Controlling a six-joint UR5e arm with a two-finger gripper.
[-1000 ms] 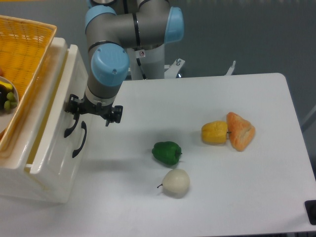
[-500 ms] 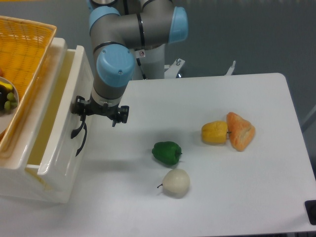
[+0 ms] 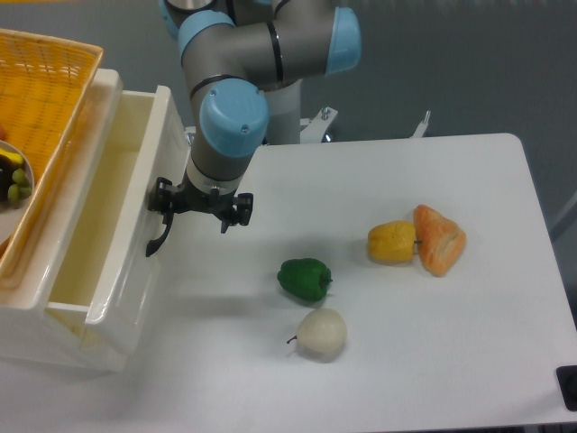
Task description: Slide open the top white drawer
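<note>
1. The top white drawer stood at the left edge of the table, pulled partway out of the cabinet so that its pale, deep inside showed from above
2. Its curved black handle hung on the panelled front, facing the middle of the table
3. The hand of the arm sat right at that front, one black finger at the handle and the other out over the table; whether the jaws were clamped on the handle could not be told from this view
4. An orange woven basket rested on top of the cabinet, with dark and green items on a plate just visible at the left border
5. A green bell pepper lay near the table's middle, a pale pear-like fruit just below it
6. Further right, a yellow bell pepper touched an orange, wedge-shaped piece of bread
</note>
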